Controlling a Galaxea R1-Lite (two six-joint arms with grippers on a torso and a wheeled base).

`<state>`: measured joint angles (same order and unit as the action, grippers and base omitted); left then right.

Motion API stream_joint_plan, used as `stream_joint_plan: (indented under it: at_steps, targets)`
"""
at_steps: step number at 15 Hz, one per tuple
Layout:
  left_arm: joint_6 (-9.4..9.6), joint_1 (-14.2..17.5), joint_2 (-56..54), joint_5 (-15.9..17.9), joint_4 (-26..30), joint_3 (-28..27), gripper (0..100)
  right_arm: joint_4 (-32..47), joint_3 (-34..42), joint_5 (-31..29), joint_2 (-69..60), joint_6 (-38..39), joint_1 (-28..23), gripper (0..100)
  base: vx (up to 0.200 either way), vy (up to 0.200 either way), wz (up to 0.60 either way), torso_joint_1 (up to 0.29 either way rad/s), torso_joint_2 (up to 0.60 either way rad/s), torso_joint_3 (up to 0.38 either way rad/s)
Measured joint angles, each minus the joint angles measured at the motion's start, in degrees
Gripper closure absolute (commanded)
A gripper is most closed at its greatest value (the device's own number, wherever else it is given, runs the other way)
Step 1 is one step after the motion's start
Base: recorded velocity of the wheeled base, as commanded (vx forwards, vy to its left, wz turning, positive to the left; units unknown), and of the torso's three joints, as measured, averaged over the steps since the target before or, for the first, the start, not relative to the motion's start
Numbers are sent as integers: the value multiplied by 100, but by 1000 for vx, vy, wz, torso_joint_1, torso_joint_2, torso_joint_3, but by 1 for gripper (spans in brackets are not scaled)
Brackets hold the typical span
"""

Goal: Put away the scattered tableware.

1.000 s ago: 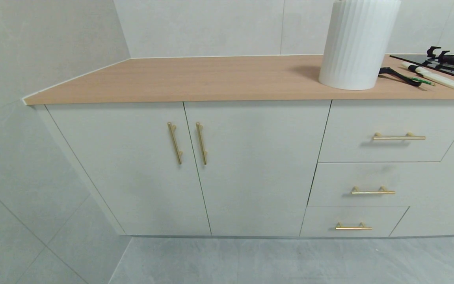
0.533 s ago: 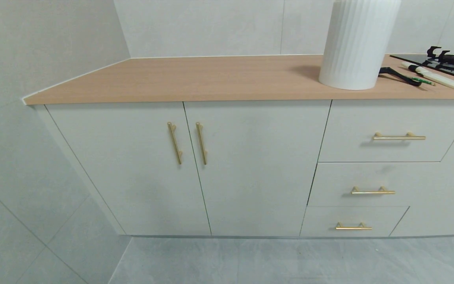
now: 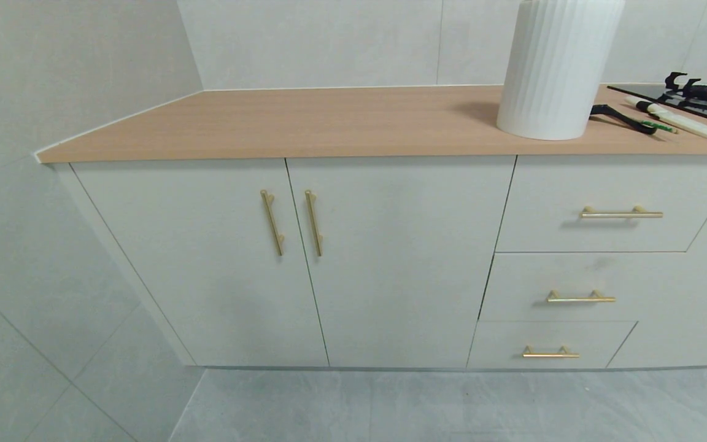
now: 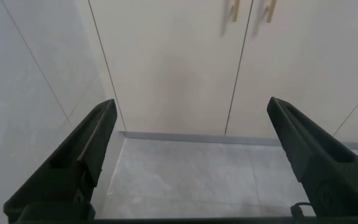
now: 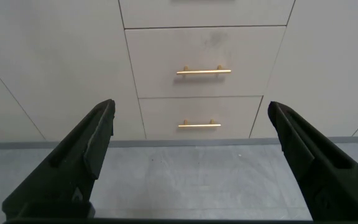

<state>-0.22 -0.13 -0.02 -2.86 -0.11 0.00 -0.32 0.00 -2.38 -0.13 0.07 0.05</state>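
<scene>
- The left gripper [image 4: 190, 102] has its fingers spread wide with nothing between them. It hangs low in front of the cabinet doors [image 4: 179, 62], above the floor [image 4: 185, 180].
- The right gripper [image 5: 190, 104] is likewise wide apart and empty, and faces the lower drawers [image 5: 204, 56].
- The tableware lies at the upper right of the head frame, on the countertop [image 3: 304, 123]. It sits between the white ribbed container [image 3: 556, 67] and the hob [image 3: 706, 95].
- A black-handled utensil [image 3: 623, 120] lies flat just beside the container's base. A pale utensil [image 3: 679, 121] lies near it, close to the hob's edge, with a small green piece between them.
- Both utensils lie with their long axes roughly parallel, slanting from upper left to lower right in the head frame. The black one's upper-left end meets the container's outline. I cannot tell which end of either is the working end.
- Both grippers sit at cabinet-front height, so the tableware is above them, up on the worktop and to the right.
- The drawers the right gripper faces stand directly under the utensils, so I judge the right arm nearer. It would have to rise and turn across that slanted axis.
</scene>
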Motion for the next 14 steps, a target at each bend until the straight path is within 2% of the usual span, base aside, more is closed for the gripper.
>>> stream_joint_plan:
  at_steps: [13, 14]
  targets:
    - [-21, -5, -2, -2, 4, 0, 0, 7, 0, 30, 2, 11, 5, 0, 0, 0, 0, 0, 0, 0]
    - [-21, -5, -5, 0, 4, 0, 0, 7, 0, 30, 2, 11, 5, 0, 0, -200, 0, 2, 2, 7]
